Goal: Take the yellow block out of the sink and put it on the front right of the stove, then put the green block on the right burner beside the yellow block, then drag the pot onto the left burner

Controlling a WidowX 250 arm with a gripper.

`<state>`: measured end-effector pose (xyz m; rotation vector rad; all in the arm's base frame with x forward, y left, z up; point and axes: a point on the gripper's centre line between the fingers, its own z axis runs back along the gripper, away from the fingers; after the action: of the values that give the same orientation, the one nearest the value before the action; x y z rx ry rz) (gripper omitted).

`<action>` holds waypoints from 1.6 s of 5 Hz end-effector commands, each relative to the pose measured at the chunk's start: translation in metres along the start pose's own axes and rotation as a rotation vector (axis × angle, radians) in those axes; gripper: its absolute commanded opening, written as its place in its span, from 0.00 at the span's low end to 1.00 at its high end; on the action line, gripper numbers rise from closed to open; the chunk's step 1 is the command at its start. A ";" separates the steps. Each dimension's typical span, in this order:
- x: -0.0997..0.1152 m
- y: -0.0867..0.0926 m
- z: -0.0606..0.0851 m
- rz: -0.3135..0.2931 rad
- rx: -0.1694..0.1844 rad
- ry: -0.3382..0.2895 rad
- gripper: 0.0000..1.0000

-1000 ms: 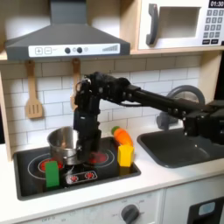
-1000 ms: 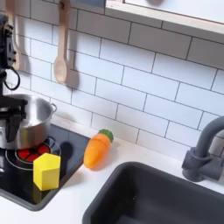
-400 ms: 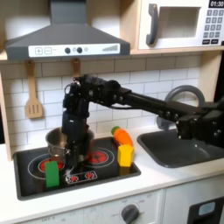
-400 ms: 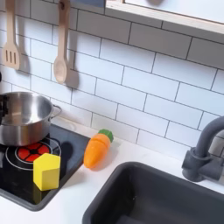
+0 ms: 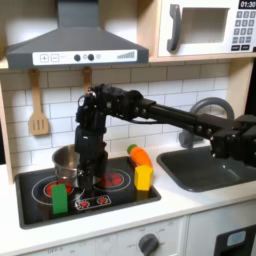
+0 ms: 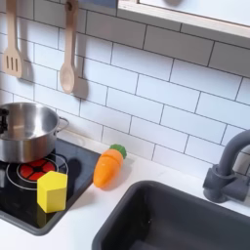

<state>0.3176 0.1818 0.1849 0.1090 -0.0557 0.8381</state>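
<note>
In the first exterior view the steel pot (image 5: 66, 163) stands at the back of the black stove (image 5: 120, 194), over the rear of the left burner (image 5: 42, 188). My gripper (image 5: 86, 176) reaches down onto the pot's right rim and is open. The green block (image 5: 60, 198) stands upright at the stove's front left. The yellow block (image 5: 143, 178) stands at the stove's front right, beside the right burner (image 5: 113, 181). In the second exterior view the pot (image 6: 24, 132) sits behind the right burner (image 6: 34, 171), with the yellow block (image 6: 52, 191) at the stove's near corner.
An orange carrot toy (image 5: 140, 156) (image 6: 107, 168) lies on the counter between stove and sink (image 5: 205, 168) (image 6: 186, 220). A faucet (image 6: 229, 171) rises at the sink's back. Wooden utensils (image 6: 67, 59) hang on the tiled wall. A range hood (image 5: 75, 45) overhangs the stove.
The pot stayed about in place on the stove while my open gripper shifted a little at its rim. Since 0.4 s ago the pot has stayed put and the arm barely shifted.
</note>
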 end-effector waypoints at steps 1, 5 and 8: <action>0.008 0.012 -0.001 0.039 0.011 -0.002 1.00; 0.006 0.014 0.002 0.041 0.008 -0.008 1.00; 0.009 0.013 -0.017 0.041 0.012 -0.003 1.00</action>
<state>0.3122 0.1949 0.1678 0.1169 -0.0443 0.8744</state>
